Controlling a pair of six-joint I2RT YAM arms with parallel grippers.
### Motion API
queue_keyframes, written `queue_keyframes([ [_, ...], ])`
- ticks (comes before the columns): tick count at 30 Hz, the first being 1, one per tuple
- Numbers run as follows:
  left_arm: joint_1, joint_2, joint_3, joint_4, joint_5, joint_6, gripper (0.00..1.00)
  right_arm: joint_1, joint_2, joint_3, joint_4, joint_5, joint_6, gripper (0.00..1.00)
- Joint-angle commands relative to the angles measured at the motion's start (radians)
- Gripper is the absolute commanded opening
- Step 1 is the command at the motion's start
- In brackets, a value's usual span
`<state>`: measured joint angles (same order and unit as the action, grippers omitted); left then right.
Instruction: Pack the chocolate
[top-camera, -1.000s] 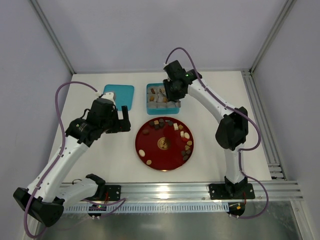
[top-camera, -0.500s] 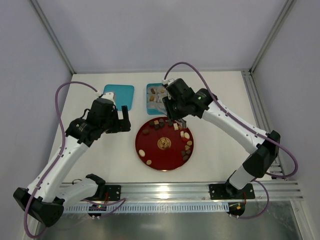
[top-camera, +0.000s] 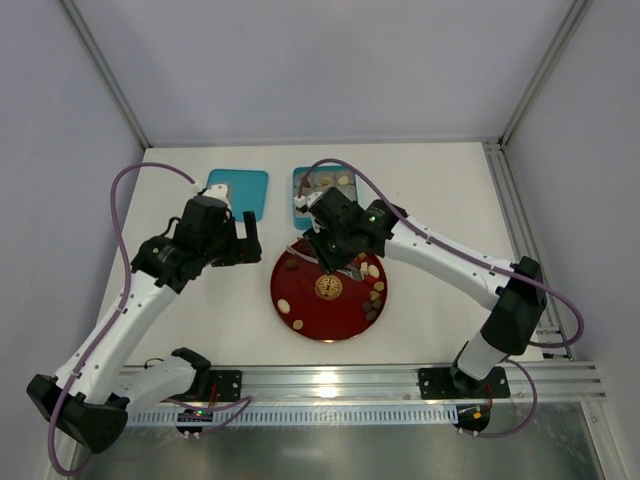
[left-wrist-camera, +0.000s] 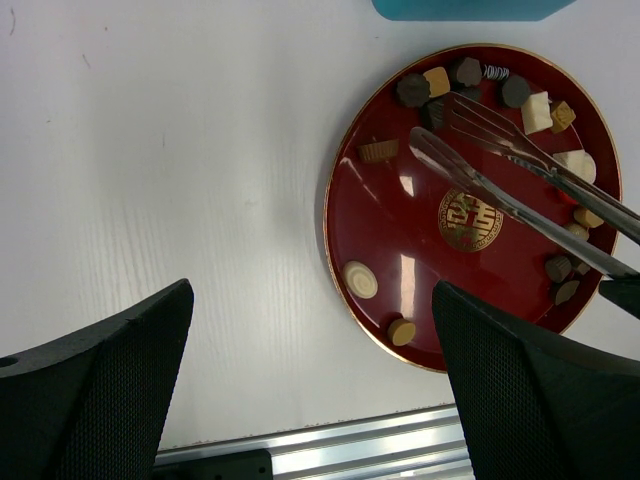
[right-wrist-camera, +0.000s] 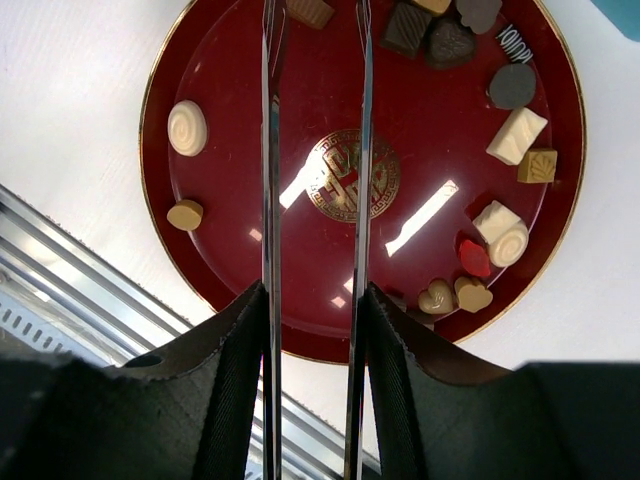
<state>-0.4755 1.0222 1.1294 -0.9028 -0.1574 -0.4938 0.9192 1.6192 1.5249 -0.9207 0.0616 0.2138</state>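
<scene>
White worktop (top-camera: 450, 190), red plate (top-camera: 330, 325) at mid-frame. Chocolate (right-wrist-camera: 516, 135) sits along the plate's upper and right rim, with a few pieces in the teal box (top-camera: 299, 200) above it. Right pincer (right-wrist-camera: 313, 292) clenched on metal tongs (right-wrist-camera: 268, 150) (blades apart, nothing between them) over the plate. Left pincer (left-wrist-camera: 312, 290) released, holding nothing, left of the plate.
</scene>
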Motion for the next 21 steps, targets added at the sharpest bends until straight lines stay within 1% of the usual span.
queue_keyframes([
  [1, 0.005, 0.001, 0.046, 0.004, -0.013, -0.003, 1.0, 0.004, 0.022, 0.001, 0.056, -0.042, -0.077, 0.45],
  [9, 0.005, -0.001, 0.043, 0.001, -0.016, -0.003, 1.0, 0.01, 0.064, -0.003, 0.078, -0.049, -0.14, 0.46],
  [21, 0.005, -0.005, 0.04, -0.004, -0.019, -0.005, 1.0, 0.032, 0.131, 0.023, 0.069, -0.028, -0.166, 0.46],
])
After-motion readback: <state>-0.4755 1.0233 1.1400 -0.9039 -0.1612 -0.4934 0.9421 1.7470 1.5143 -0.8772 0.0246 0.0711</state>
